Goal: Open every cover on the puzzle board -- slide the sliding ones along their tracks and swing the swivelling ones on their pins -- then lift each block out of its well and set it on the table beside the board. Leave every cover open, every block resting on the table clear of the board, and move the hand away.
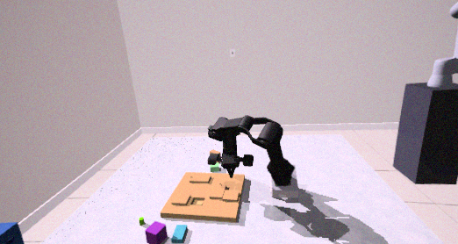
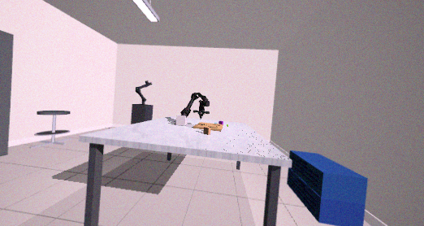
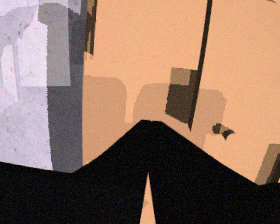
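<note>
Gripper (image 1: 231, 175) (image 2: 201, 117) (image 3: 149, 131) clenched on nothing, poised over puzzle board (image 1: 202, 211) (image 2: 215, 128) (image 3: 141, 45), probably for nudging covers. Purple block (image 1: 156, 233) (image 2: 221, 123) and cyan block (image 1: 179, 233) beside board, presumably parked clear of wells.

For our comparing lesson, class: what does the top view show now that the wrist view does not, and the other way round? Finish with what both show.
Only the top view: a purple cube, a light-blue block, a small green piece and a dark pedestal off to the right.

Only the wrist view: a close look down past the closed tips of the jaws, with their shadows on the wood.

Both: the wooden puzzle board, the pale tabletop and the jaws.
</note>
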Controlling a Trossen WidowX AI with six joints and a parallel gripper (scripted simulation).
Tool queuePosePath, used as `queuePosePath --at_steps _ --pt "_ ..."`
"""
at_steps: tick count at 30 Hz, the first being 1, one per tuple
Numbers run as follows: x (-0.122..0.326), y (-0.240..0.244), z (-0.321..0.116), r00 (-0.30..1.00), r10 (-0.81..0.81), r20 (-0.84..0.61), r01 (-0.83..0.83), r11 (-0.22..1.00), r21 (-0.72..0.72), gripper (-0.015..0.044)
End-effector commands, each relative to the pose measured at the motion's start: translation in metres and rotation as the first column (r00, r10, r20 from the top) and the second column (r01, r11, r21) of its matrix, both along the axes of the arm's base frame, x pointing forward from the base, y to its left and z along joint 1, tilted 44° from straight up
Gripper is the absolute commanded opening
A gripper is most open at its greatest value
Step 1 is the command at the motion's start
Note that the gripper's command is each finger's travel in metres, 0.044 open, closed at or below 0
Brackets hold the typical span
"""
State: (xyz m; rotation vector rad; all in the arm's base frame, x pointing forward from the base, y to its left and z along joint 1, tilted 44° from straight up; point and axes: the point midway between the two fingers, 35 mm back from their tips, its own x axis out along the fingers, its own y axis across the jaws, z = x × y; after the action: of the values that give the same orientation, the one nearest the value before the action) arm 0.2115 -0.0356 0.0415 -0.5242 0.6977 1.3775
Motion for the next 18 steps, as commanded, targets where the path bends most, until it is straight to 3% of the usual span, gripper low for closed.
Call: queuePosePath --at_steps 1,18 --pt "-0.0013 -0.0001 -0.0009 1.0 0.008 0.002 -0.008 1.0 -0.005 0.0" --pt "-0.0008 0.002 -0.0035 1.0 0.007 0.002 -0.007 1.0 -0.006 0.0"
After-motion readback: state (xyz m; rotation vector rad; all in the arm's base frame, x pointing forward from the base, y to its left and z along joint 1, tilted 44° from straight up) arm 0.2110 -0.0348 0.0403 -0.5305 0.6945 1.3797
